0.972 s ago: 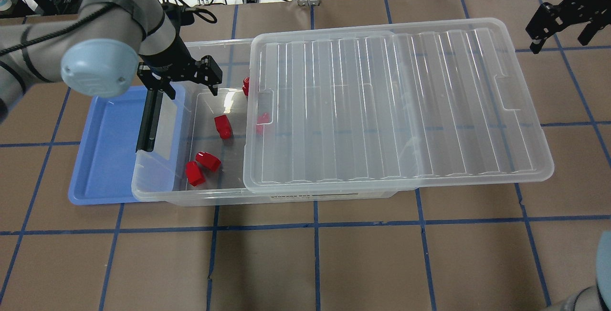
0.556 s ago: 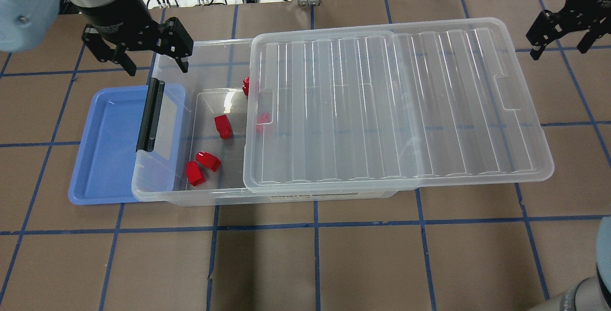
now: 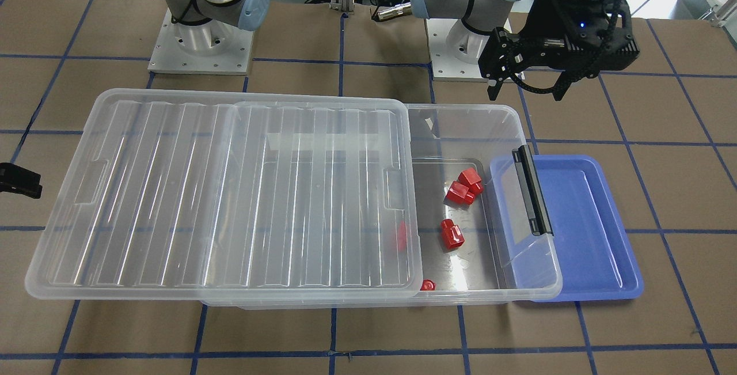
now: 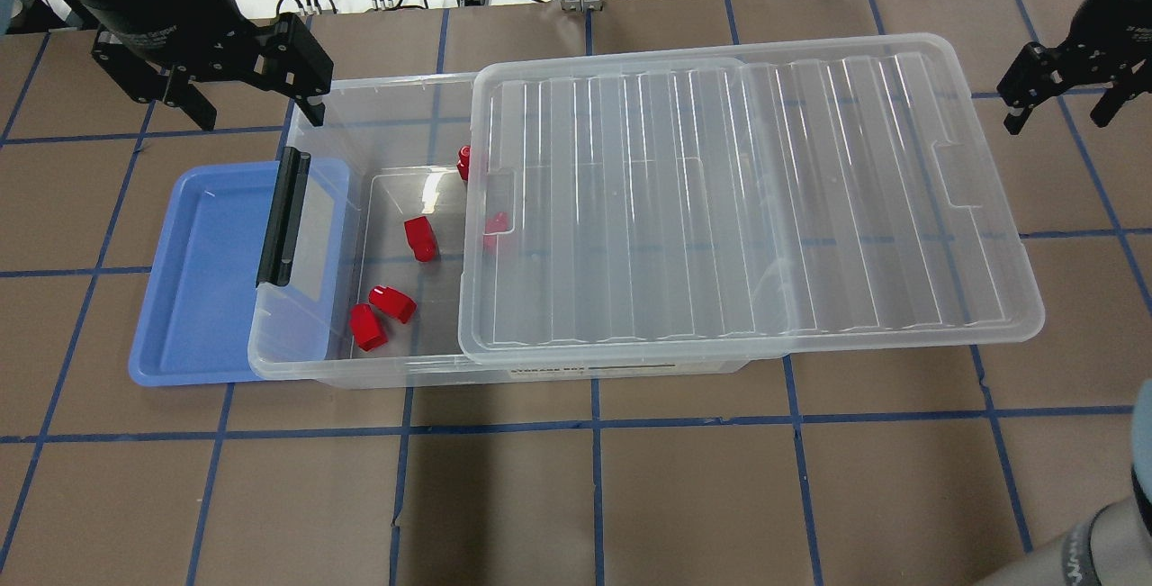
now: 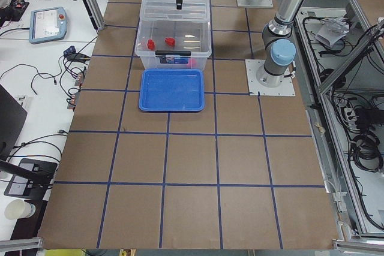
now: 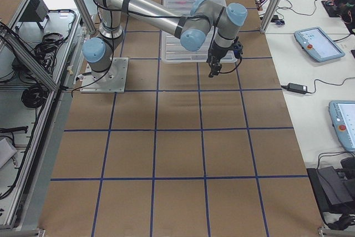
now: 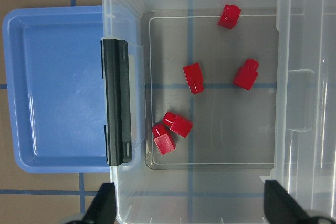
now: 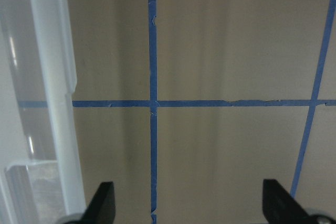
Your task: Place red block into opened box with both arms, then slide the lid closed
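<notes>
Overhead exterior shows the brown papered table (image 4: 594,496) with the lid (image 4: 747,199) as the biggest thing on it. The lid lies flat on top of the box (image 4: 378,368), pushed well off toward the robot's right, so its right end overhangs the table and the box's left end gapes open. The lid's long axis runs along the box's own length, left to right across the table. The blue tray (image 4: 207,280) sits tucked under the box's open end, below the black clasp (image 4: 284,217).

The left gripper (image 4: 259,115) hangs over the far left corner of the box, fingers spread wide and holding nothing. The right gripper (image 4: 1057,118) hovers just beyond the lid's far right corner, its fingers also apart and empty.

The red blocks (image 7: 193,78) are on the box floor. I count five in the left wrist view, one of them under the lid's edge, so I'd say the placing is done and the sliding is left.

To close, the lid has to travel toward the robot's left. The right gripper is nearer the overhanging end and looks best placed to push.
</notes>
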